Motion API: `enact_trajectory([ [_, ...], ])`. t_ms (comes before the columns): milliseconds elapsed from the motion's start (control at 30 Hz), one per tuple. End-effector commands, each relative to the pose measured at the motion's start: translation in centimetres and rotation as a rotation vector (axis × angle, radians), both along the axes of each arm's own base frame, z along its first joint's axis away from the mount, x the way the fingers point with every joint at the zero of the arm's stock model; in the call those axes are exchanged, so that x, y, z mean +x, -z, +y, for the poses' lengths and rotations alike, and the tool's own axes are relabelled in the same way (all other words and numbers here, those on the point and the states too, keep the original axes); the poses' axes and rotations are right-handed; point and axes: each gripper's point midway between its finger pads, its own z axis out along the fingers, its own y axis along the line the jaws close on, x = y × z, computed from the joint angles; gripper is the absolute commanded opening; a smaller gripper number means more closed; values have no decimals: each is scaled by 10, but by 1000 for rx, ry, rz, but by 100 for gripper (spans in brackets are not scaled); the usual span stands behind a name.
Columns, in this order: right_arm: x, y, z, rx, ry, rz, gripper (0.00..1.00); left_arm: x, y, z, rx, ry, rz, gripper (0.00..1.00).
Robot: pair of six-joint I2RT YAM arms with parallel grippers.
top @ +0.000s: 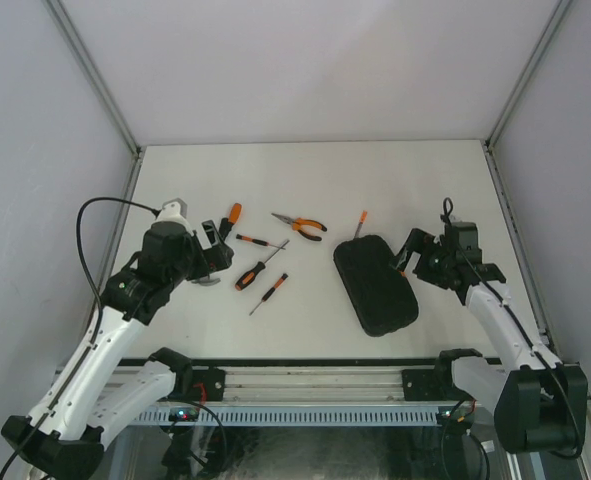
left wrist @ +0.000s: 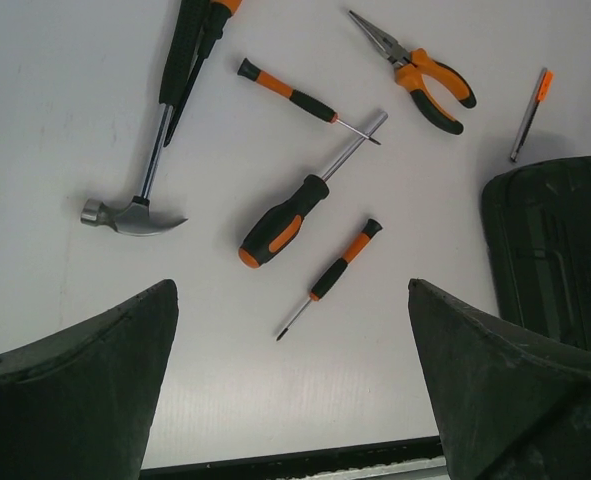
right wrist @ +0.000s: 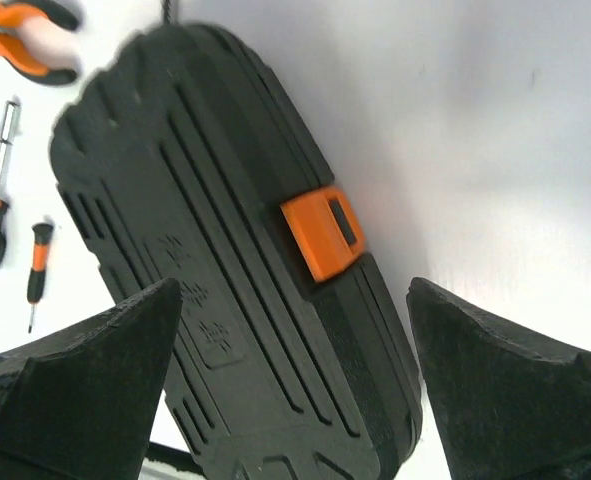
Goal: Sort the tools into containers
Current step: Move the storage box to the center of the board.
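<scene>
Orange latch [right wrist: 322,233] on the closed tool case [right wrist: 205,250] faces the nearer right gripper [right wrist: 293,298], fingers spread, empty; left gripper [left wrist: 293,290] equally spread, empty.

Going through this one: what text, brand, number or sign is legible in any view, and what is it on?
No text can be read in any view.
Tool case: faint moulded marks on the lid, too blurred to read.
Orange latch: no lettering shows.
Tools: no print can be made out on the handles.
</scene>
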Motion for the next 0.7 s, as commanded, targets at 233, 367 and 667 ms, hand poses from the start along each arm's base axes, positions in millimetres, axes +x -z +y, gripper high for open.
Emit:
enact_trajectory([
  [233, -30, 12, 26, 129, -1, 32, 93, 8, -16, 0, -17, -17, -45, 99],
  [367, -39, 11, 46, 173, -43, 37, 93, 11, -14, -1, -16, -10, -47, 100],
  [667, -67, 2, 94, 258, -137, 42, 92, 20, -10, -4, -1, -8, -48, 100],
])
